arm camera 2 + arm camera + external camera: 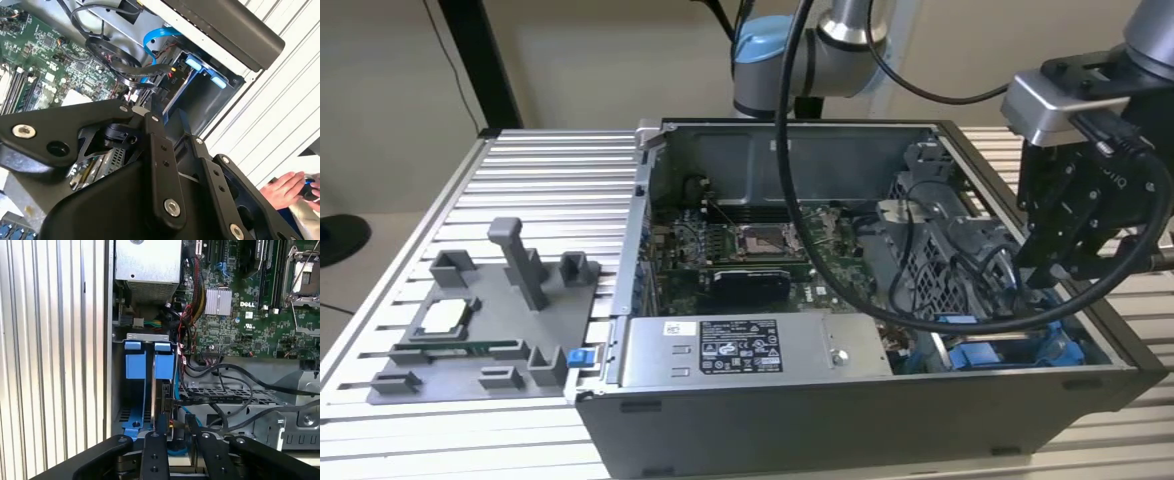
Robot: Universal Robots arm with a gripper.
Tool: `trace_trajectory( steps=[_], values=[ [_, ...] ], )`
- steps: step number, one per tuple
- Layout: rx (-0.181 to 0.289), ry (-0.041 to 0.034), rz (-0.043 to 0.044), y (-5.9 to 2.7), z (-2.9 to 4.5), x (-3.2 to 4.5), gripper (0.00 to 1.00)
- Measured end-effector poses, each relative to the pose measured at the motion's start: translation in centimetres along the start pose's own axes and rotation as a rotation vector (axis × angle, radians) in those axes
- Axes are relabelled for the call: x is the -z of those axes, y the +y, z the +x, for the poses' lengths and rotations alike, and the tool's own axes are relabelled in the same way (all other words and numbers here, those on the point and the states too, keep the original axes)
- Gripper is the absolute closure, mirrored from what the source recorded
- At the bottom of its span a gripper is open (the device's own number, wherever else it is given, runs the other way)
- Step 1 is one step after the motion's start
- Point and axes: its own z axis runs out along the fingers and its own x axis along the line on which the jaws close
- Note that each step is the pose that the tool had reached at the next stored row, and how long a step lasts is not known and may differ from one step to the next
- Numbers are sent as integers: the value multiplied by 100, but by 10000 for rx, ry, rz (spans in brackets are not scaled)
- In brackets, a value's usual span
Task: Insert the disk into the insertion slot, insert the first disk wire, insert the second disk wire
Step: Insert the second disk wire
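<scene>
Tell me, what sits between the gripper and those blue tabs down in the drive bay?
In the first wrist view, black cables and a connector cross the stretch between the gripper and the blue tabs of the insertion slot.

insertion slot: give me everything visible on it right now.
The insertion slot is a narrow bay at the corner of the open computer case, beside the motherboard. It looks like grey perforated metal with bright blue plastic rails and two blue tabs at one end. A flat drive edge sits upright between the rails. Black cables run to it, and the claw hangs just above.
</scene>
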Motion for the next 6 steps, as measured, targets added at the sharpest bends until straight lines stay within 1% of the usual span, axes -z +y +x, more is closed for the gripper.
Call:
trace_trajectory(
  steps=[6],
  values=[
    [0,1,0,0,0,6,0]
  ],
)
